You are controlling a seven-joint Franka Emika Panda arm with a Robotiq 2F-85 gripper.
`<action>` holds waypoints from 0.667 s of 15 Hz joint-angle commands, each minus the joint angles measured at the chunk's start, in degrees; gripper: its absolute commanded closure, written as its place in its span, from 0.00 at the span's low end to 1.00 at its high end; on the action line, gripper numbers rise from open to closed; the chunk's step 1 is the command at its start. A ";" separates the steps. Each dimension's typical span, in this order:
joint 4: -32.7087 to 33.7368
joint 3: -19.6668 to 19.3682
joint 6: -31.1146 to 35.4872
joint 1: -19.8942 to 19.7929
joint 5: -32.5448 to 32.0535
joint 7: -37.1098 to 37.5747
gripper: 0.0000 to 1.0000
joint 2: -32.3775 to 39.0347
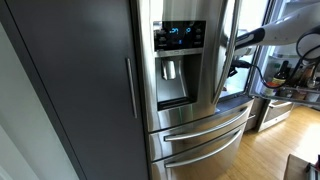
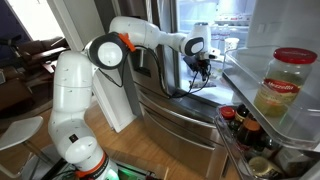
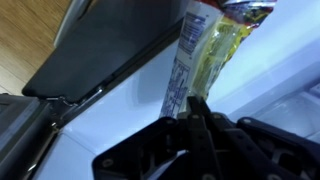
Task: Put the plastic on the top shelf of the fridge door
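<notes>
In the wrist view my gripper is shut on the plastic, a long yellow and white packet with a red end that sticks out past the fingertips. In both exterior views my gripper is in the open fridge compartment, beside the steel door with the blue-lit dispenser. The fridge door stands open, its inner side facing an exterior view. Its clear top shelf holds a jar with a red lid. My gripper is well apart from that shelf.
Several bottles stand on the lower door shelf. Two steel freezer drawers with bar handles lie below the gripper. A dark cabinet panel flanks the fridge. The white robot base stands above a wooden floor.
</notes>
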 commanded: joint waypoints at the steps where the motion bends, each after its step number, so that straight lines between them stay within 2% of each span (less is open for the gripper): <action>1: -7.39 -1.61 -5.97 1.21 -5.50 1.46 1.00 -10.22; 5: -10.91 -3.00 -9.55 1.54 -13.03 2.87 1.00 -18.43; 9: -15.59 -2.74 -12.43 1.37 -17.60 4.97 1.00 -26.24; 10: -10.21 -2.55 -11.97 0.32 -15.02 2.97 1.00 -20.79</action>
